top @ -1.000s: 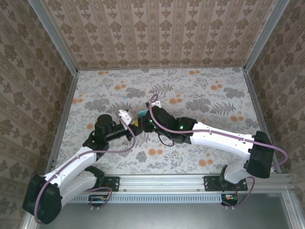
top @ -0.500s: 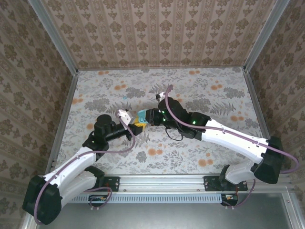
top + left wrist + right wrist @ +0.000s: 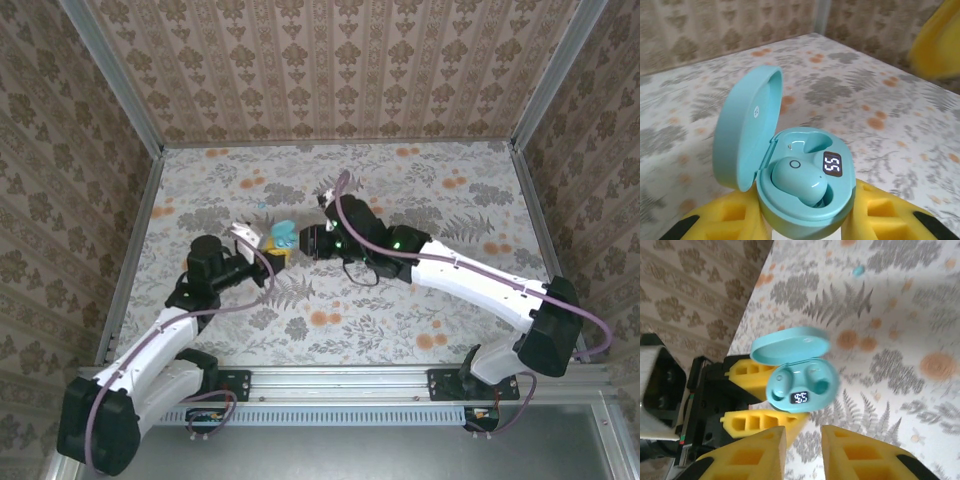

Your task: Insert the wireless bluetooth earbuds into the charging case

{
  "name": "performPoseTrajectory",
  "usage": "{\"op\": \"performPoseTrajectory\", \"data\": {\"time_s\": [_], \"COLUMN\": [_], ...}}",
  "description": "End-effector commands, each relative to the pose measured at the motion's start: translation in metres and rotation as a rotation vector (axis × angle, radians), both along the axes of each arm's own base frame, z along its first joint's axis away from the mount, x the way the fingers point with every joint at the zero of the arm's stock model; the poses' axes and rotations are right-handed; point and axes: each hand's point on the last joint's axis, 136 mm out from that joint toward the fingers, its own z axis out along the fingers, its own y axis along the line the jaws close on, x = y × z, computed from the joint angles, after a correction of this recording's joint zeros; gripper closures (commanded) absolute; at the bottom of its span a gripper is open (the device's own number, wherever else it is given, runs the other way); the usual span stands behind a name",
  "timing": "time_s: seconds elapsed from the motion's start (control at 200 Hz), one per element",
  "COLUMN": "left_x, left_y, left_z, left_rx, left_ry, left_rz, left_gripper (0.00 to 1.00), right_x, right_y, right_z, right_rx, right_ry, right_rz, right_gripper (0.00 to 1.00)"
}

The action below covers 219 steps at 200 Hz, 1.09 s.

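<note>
The mint-blue charging case point(image 3: 840, 197) is open, its lid point(image 3: 747, 130) tipped back. My left gripper point(image 3: 805, 222) is shut on the case base, one yellow finger on each side. One earbud point(image 3: 800, 180) sits in the near slot, beside the lit display; the other slot point(image 3: 815, 142) is empty. In the top view the case point(image 3: 283, 236) is held well above the table, left of centre. My right gripper point(image 3: 804, 440) faces the case point(image 3: 800, 385) from a short distance, open with nothing between its fingers. A second earbud point(image 3: 858, 271) lies loose on the table beyond the case.
The loose earbud point(image 3: 262, 203) lies just behind the left gripper point(image 3: 268, 245). The right gripper point(image 3: 305, 240) is close to the case's right side, and one of its yellow fingers point(image 3: 937, 45) shows at the top right. Metal rails and patterned walls bound the flowered table point(image 3: 450, 300).
The right gripper has moved only a little and is at the case's right side. The left gripper has carried the open case a little to the left and farther back.
</note>
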Motion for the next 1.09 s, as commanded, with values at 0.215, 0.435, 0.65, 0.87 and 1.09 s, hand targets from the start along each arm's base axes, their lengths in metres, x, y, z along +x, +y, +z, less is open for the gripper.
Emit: {"op": "performPoseTrajectory", "data": {"time_s": [0.215,0.435,0.65,0.87,1.09], "left_x": [0.040,0.055,0.058,0.058,0.057], "left_y": [0.071,0.100,0.107,0.109,0.107], "left_z": [0.008,0.007,0.004,0.004,0.005], "left_rx": [-0.077,-0.084,-0.098,-0.114,-0.124], "left_ry": [0.137,0.140,0.135,0.120,0.116], "left_rz": [0.288,0.409,0.434,0.437,0.432], "left_gripper": [0.95,0.95,0.95,0.95,0.95], "right_x": [0.090,0.159,0.217,0.259,0.276], "right_y": [0.027,0.099,0.140,0.141,0.144], "right_z": [-0.030,-0.103,-0.144,-0.168,-0.186], "right_rx": [-0.178,-0.235,-0.112,0.026,0.106], "right_ry": [-0.056,-0.031,-0.007,-0.019,-0.026], "right_rz": [0.047,0.132,0.084,-0.066,-0.129], "right_gripper": [0.64,0.56,0.52,0.48,0.46]}}
